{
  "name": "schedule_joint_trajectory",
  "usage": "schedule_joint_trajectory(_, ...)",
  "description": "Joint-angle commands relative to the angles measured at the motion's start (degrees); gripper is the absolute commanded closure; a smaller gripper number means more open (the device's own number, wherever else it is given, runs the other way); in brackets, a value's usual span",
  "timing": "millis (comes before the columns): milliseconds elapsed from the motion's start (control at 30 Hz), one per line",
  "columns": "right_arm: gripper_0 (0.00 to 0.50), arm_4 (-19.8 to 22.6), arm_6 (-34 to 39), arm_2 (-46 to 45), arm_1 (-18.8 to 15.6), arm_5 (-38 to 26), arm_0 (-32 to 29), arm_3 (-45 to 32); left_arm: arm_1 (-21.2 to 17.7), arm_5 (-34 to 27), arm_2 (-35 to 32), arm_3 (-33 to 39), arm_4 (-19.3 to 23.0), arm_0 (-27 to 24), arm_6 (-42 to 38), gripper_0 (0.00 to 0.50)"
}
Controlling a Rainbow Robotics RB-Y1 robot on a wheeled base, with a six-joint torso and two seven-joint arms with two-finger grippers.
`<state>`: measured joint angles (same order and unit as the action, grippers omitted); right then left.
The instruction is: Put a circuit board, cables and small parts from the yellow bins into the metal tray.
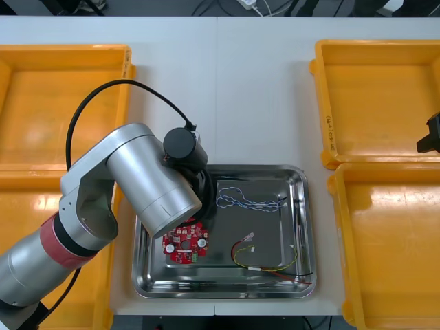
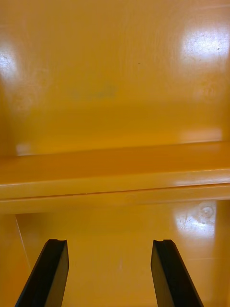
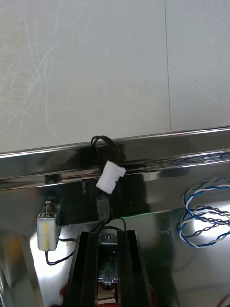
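Yellow bins (image 1: pixel 62 103) flank the table's left as my left gripper (image 3: pixel 108 236) hangs over the metal tray (image 1: pixel 220 271), jaws narrowed on a small metal part (image 3: pixel 108 273) whose black cable (image 3: pixel 103 142) ends in a white plug (image 3: pixel 111 176). A second metal part (image 3: pixel 48 231) lies just beside it. In the tray I see the red circuit board (image 1: pixel 184 242), the blue and white cable (image 1: pixel 247 201) and the red and yellow cable (image 1: pixel 268 262). My right gripper (image 2: pixel 109 242) sits wide open over the right-hand bins (image 1: pixel 385 103)
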<state>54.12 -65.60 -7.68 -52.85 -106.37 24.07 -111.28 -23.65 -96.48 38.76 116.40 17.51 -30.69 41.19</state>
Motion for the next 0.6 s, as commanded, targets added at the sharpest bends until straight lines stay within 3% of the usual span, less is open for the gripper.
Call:
schedule_joint_trajectory(33,0.0,0.37,-3.48,-1.9,-2.61,0.55,-0.42,-0.34,-0.26,0.77,1.58,0.58,-0.81,0.54,0.82,0.496)
schedule_joint_trajectory(200,0.0,0.55,-3.48,-1.98,-2.69,0.46,-0.42,-0.34,-0.26,0.68,1.67,0.58,-0.73,0.63,0.73,0.48)
schedule_joint_trajectory(300,0.0,0.55,-3.13,-1.9,-2.69,0.2,-0.42,-0.34,-0.43,0.68,1.58,0.67,-0.73,0.81,0.64,0.253)
schedule_joint_trajectory(333,0.0,0.55,-3.13,-1.9,-2.69,0.2,-0.42,-0.34,-0.43,0.68,1.58,0.67,-0.9,0.9,0.73,0.127)
schedule_joint_trajectory(400,0.0,0.55,-3.13,-1.9,-2.69,0.2,-0.42,-0.34,-0.52,0.77,1.76,0.67,-0.99,0.9,0.64,0.0)
schedule_joint_trajectory(600,0.0,0.55,-3.13,-1.9,-2.69,0.2,-0.42,-0.34,-0.61,0.68,2.46,0.67,-2.04,0.9,0.47,0.0)
